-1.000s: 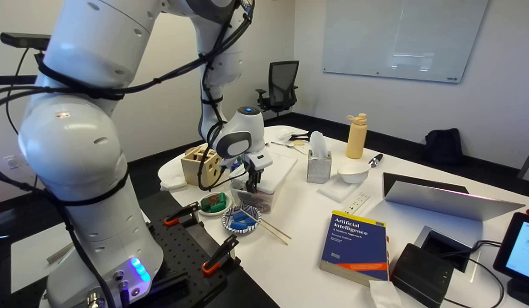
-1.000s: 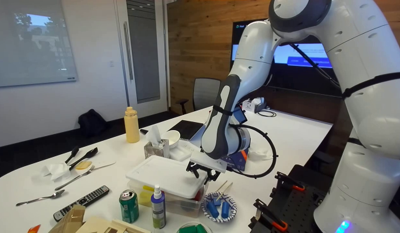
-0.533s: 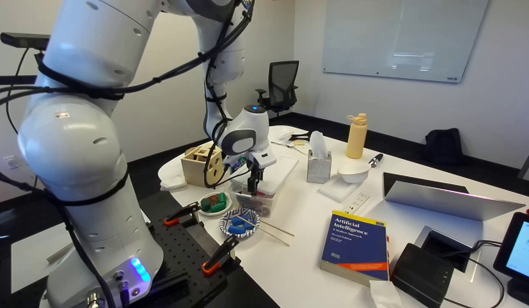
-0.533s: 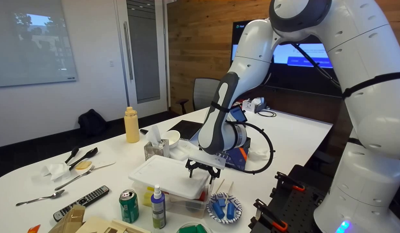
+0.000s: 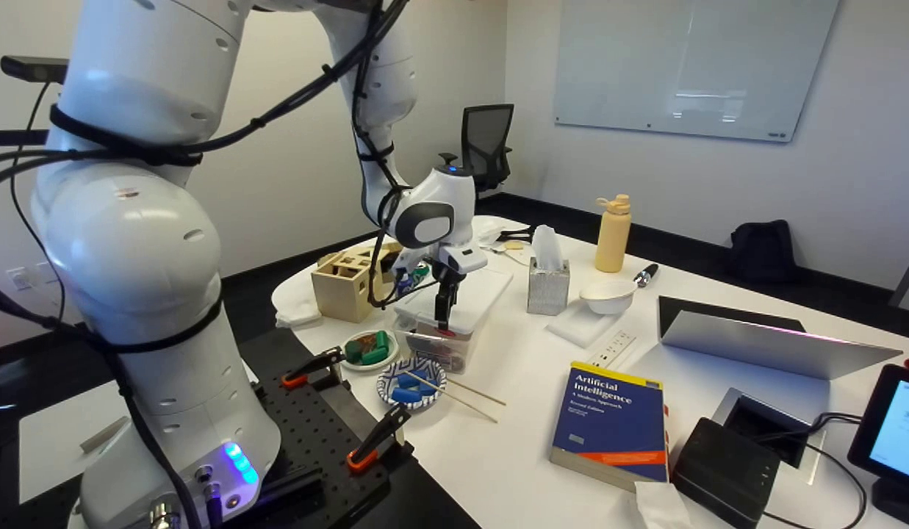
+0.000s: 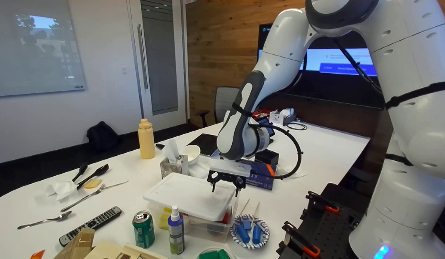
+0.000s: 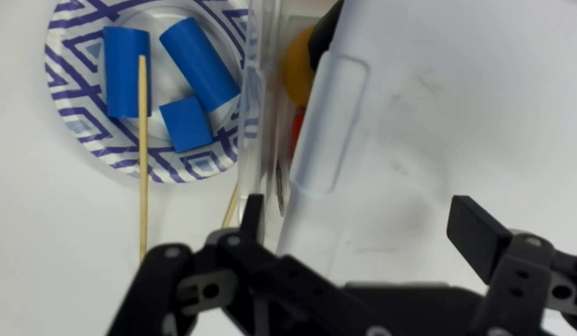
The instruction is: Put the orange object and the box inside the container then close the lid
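Pressing now could tip the lid (image 6: 188,196) — it sits askew on the tub (image 6: 206,231), toward the robot-side edge of the table (image 6: 316,151), leaving a gap over a round orange thing (image 7: 296,67). Your gripper (image 6: 225,193) stands wide, holding nothing; in the wrist view one finger (image 7: 253,213) lines up with the tub's rim and could snag it.

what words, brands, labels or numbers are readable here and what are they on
"Artificial Intelligence": blue book
"A Modern Approach": same cover, below the title
"Second Edition": same cover, smaller, seems to read so
"3:40": small screen, cut off by the picture's edge
Too small or blurred: wall screen, spray bottle, green can, remote, white box, whiteboard corner mark
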Controlling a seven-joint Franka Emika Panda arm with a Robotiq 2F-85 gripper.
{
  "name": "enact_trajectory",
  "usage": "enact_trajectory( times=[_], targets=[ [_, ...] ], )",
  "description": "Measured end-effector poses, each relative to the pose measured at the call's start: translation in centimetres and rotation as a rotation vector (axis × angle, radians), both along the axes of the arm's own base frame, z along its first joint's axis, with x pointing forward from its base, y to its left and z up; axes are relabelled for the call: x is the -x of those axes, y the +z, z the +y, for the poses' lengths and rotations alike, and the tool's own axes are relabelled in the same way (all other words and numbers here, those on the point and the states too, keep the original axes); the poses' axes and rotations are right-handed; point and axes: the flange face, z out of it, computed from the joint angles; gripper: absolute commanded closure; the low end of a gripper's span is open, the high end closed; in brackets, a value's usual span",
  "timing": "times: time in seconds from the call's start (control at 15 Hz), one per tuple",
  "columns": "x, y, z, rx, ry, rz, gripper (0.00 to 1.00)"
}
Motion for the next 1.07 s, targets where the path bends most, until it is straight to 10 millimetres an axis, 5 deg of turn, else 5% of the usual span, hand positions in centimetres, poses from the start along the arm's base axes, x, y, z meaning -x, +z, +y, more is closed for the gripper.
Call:
enact_trajectory(
  times=[0.47,1.07],
  targets=[
    [-3.9,4.0,3.3,0.029,0.174,-0.011,0.00],
    [-6.9,-0.8,6.5,0.020,0.297,-0.005,0.00]
  ],
)
